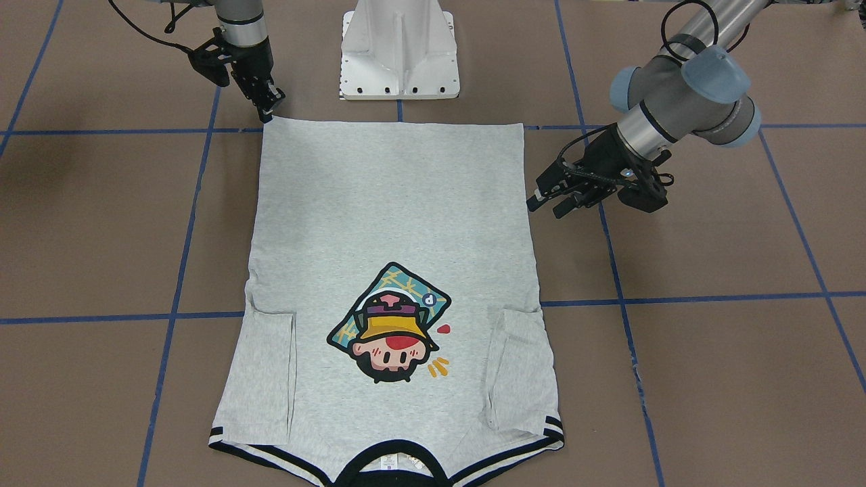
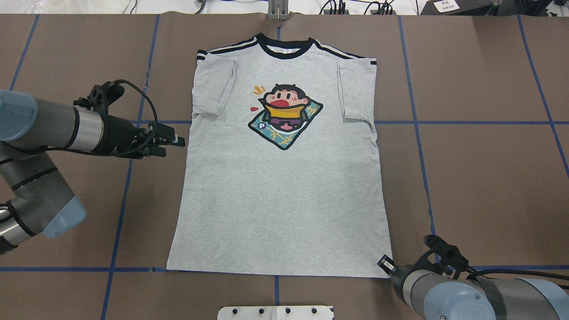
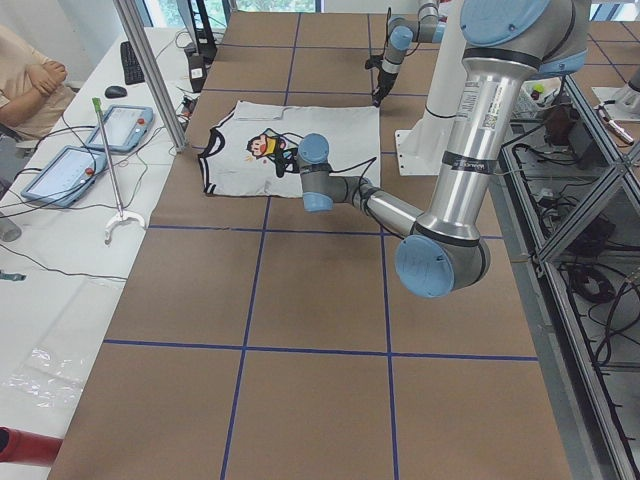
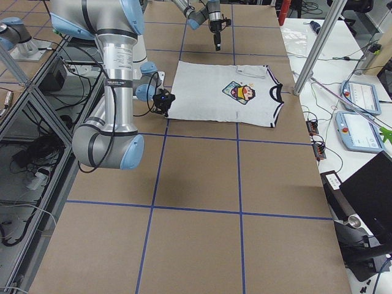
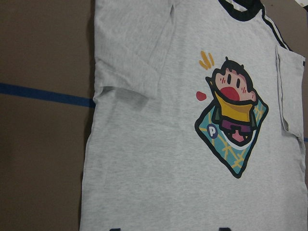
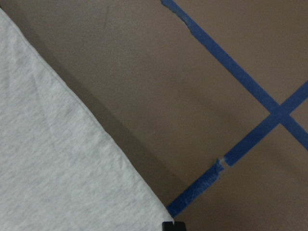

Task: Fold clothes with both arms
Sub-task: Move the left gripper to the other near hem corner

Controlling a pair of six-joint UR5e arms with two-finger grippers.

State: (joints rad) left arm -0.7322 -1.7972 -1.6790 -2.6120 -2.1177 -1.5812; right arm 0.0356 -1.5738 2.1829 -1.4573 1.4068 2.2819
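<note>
Shirt (image 2: pixel 284 186) flat on counter (image 2: pixel 466 178), sleeves folded in, my left pincer (image 1: pixel 548 205) wide beside its edge, right pincer (image 1: pixel 272 103) at hem corner, spread unclear

**A:** Work surface?

**B:** Large table (image 2: pixel 489 186) covered in matt brown paper, ruled into big squares by blue tape lines (image 2: pixel 466 122). Light is even, with soft shadows only.

**A:** Along the operators' long edge?

**B:** A white side bench (image 3: pixel 55 320), strewn with thin black cables. On it are two blue-framed tablets with red buttons (image 3: pixel 118 127) and a black keyboard (image 3: pixel 131 62). A bare aluminium post (image 3: pixel 150 75) stands at the table's edge. A seated person's folded arms (image 3: pixel 30 80) show at the bench's far end.

**A:** Opposite long edge?

**B:** Open silver metal racking (image 3: pixel 585 200), with cables bundled inside.
</note>
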